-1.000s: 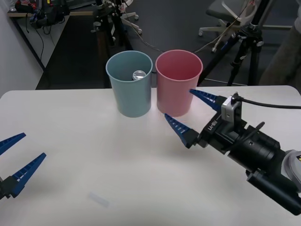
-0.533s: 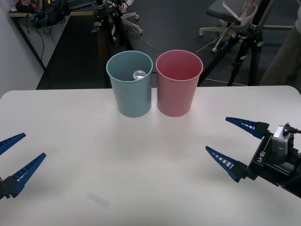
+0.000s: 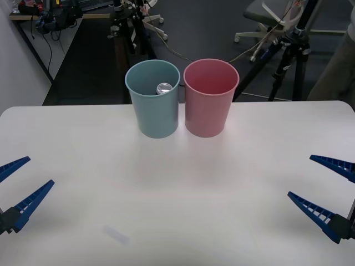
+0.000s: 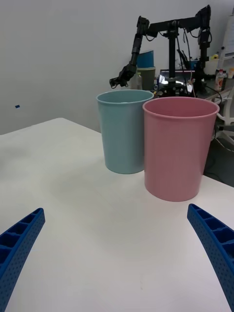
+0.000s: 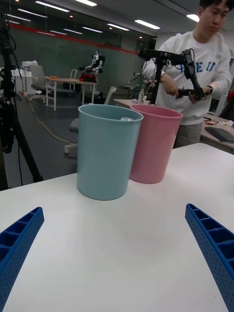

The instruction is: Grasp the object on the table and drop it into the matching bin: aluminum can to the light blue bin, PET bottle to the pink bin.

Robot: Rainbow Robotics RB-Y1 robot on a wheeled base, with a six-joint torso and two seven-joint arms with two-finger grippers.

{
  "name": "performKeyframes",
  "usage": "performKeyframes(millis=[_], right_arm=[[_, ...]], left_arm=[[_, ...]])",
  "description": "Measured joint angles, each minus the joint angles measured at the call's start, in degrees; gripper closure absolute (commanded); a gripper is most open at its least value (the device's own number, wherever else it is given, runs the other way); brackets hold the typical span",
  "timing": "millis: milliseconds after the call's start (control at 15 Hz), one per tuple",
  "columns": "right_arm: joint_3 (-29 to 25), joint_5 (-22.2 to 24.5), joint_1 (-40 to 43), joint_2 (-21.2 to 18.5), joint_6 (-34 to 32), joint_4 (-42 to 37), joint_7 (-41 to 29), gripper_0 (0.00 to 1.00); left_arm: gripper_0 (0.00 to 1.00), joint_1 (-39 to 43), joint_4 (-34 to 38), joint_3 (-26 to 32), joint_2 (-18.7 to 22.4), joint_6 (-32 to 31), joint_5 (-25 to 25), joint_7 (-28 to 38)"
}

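Note:
The aluminum can (image 3: pixel 164 88) lies inside the light blue bin (image 3: pixel 154 113), its silver top showing near the right side. The pink bin (image 3: pixel 209 105) stands touching it on the right, at the back of the white table (image 3: pixel 177 183). My right gripper (image 3: pixel 327 191) is open and empty at the table's right edge, far from both bins. My left gripper (image 3: pixel 19 185) is open and empty at the left edge. Both wrist views face the light blue bin (image 4: pixel 124 131) (image 5: pixel 108 151) and the pink bin (image 4: pixel 179 148) (image 5: pixel 154 144) from low over the table.
Tripods (image 3: pixel 288 61), an office chair (image 3: pixel 266 16) and cables stand on the dark floor behind the table. A faint pale smear (image 3: pixel 116 235) marks the tabletop near the front left.
My right arm has pulled back from beside the pink bin toward the front right edge of the table, its fingers staying open. The left arm and the can have not moved.

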State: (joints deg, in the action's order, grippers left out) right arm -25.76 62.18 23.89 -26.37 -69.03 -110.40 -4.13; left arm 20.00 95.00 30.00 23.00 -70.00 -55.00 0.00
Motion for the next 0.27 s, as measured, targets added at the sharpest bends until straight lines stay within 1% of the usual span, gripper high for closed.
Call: performKeyframes(millis=[267], right_arm=[[-1.0, 0.0, 0.6, 0.0, -0.8, 0.0, -0.1, 0.0]], left_arm=[[0.0, 0.0, 0.0, 0.0, 0.0, 0.0, 0.0, 0.0]])
